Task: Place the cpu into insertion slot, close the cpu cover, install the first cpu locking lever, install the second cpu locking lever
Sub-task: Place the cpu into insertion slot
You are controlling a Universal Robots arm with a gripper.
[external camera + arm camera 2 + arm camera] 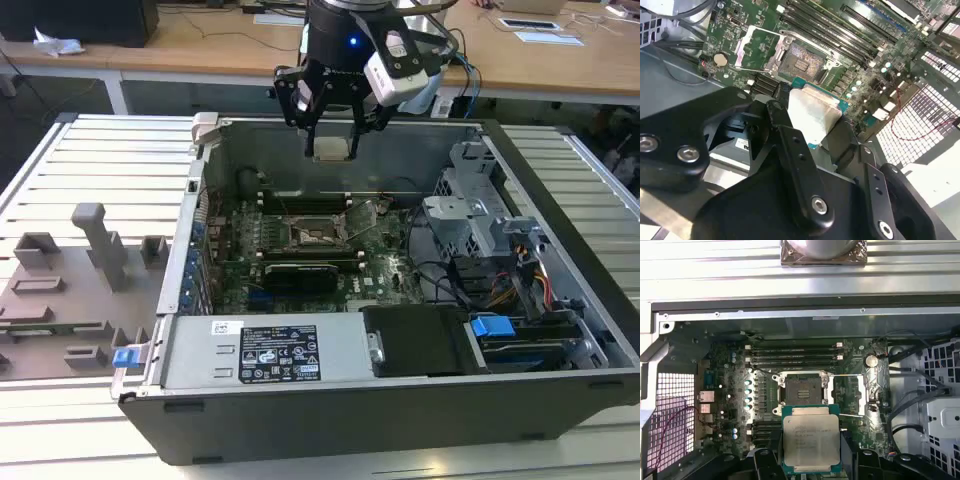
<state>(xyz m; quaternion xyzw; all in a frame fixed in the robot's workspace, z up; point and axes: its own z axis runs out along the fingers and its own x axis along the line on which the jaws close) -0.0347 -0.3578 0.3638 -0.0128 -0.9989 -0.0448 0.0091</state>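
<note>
Now the black end effector [332, 147] is clamped on the flat, square, silvery-grey cpu [811, 444], high above the dark square insertion slot [801, 390].

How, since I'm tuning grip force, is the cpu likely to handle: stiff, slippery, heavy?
Probably stiff: the cpu hangs flat, held only at its edges by the gripper. Its smooth metal top looks slippery. Thin, so likely light.

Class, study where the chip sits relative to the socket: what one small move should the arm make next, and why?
Probably ease the hand down toward the insertion slot, checking alignment. The hand grips the cpu flat, well above the motherboard; the slot lies bare, and the cpu cover stands swung open, so nothing visible blocks the descent.
</note>
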